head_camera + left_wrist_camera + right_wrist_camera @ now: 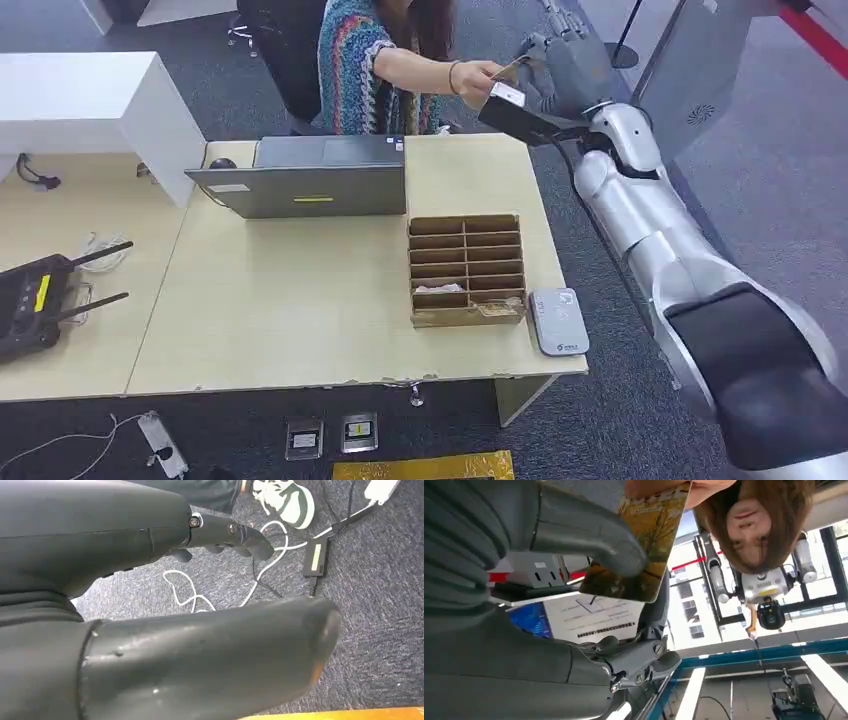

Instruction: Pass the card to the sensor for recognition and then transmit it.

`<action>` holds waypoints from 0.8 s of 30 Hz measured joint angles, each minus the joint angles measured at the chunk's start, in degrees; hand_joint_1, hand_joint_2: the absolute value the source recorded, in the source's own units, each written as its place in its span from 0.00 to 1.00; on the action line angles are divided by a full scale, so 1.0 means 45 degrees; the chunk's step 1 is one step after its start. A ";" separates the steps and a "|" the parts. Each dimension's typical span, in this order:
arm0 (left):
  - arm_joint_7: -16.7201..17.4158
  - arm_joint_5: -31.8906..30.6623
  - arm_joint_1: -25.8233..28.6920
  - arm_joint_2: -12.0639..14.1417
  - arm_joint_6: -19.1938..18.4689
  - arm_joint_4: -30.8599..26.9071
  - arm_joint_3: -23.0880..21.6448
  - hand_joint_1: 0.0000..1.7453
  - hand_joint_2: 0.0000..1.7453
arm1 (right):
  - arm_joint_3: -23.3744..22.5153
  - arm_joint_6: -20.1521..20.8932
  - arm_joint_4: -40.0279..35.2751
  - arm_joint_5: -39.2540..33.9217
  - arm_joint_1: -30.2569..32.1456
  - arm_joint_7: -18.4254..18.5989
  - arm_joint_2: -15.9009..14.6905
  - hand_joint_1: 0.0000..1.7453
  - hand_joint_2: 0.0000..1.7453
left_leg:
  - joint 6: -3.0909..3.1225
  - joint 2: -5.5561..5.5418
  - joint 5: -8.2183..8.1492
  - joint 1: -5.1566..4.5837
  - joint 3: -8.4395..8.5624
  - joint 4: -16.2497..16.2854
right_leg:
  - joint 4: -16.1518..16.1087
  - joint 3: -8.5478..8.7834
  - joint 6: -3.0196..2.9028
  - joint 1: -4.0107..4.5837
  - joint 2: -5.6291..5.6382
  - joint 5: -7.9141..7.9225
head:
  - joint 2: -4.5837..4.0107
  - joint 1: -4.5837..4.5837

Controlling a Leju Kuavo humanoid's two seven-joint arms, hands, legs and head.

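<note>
My right hand is raised high beyond the desk's far right corner. It holds the card toward a seated person. In the right wrist view the thumb presses the yellow-patterned card against the darker fingers behind it. The person's hand pinches the card's far end. The white card sensor lies flat at the desk's near right corner, far below the card. My left hand hangs over the carpet with its fingers extended and nothing in them.
A brown compartment box stands beside the sensor. A grey laptop sits at the back of the desk. A black radio unit with antennas lies at the far left. White cables and a power brick lie on the floor.
</note>
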 joint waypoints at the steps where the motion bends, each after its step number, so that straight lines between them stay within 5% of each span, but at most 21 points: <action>1: 0.0000 -0.0005 0.0000 0.0000 -0.0010 0.0000 0.0005 0.00 0.00 | 0.0005 0.0015 0.0000 -0.0005 0.0000 0.0014 0.0000 1.00 1.00 | 0.0000 0.0001 0.0000 0.0000 0.0000 0.0000 | 0.0000 0.0000 0.0000 0.0000 0.0001 0.0000 | 0.0000 -0.0005; 24: 0.0000 0.0111 -0.0002 0.0005 0.0000 0.0000 -0.0219 0.00 0.00 | 0.0010 0.0054 0.0000 -0.0306 0.0071 0.0180 -0.0199 1.00 1.00 | 0.0000 0.0011 0.0000 0.0000 0.0001 0.0001 | 0.0000 -0.0003 0.0000 0.0000 0.0015 0.0001 | 0.0000 0.0000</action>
